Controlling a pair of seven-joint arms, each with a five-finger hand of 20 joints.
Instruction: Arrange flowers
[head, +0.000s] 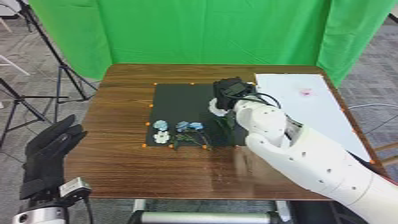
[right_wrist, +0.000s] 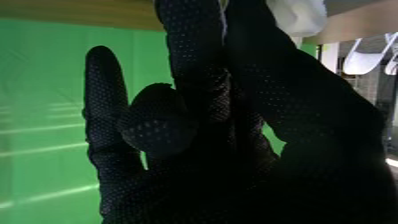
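Right hand (head: 233, 89): here it is, over the far part of the black mat (head: 182, 105), and whether it grips a stem I can't tell; if that hold is loose or missing, a lift leaves the bloom behind.
Near white flower (head: 216, 107): right up against the glove, green leaves (head: 227, 123) trailing towards us; a quick turn of the wrist could crush its petals or snag the leaves.
Blue flowers (head: 189, 126): lying on the mat's near half, stems crossing, so pulling one may well drag its neighbour along.
Small white flower (head: 162, 137): down by the mat's near left corner, with a pale blue flower (head: 160, 125) just beyond; a low sweep could knock both askew.
Left hand (head: 55, 150): out past the table's left side, relaxed and empty, no threat from there.
Head view: this one gives us the layout, white board (head: 311, 107) to the right and all.
Right wrist view: now the close-up, white petals (right_wrist: 298, 16) beside the dark glove, green cloth (right_wrist: 44, 125) and a white chair (right_wrist: 362, 61) behind.
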